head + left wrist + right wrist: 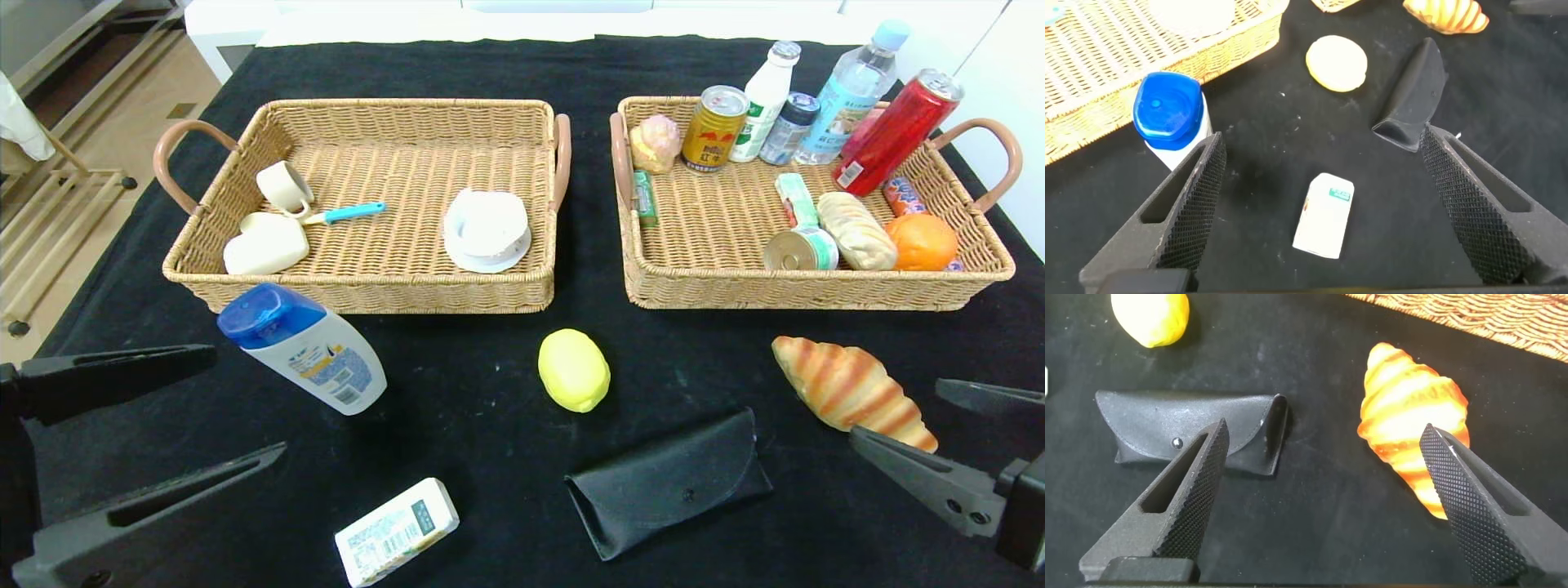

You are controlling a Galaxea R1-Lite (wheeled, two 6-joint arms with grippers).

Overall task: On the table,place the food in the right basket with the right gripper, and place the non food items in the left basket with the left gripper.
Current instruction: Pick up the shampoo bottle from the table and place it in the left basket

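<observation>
Both my grippers spread, holding nothing: left gripper (208, 404) low beside shampoo bottle (304, 348), right gripper (914, 416) just beside croissant (849, 390).

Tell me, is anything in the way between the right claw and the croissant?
No. The open right gripper sits right beside the croissant on the bare black cloth. The glasses case lies off to its left side.

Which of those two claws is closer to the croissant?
The right gripper: its open fingers sit right beside the croissant. The left gripper is far across the table, near the shampoo bottle.
</observation>
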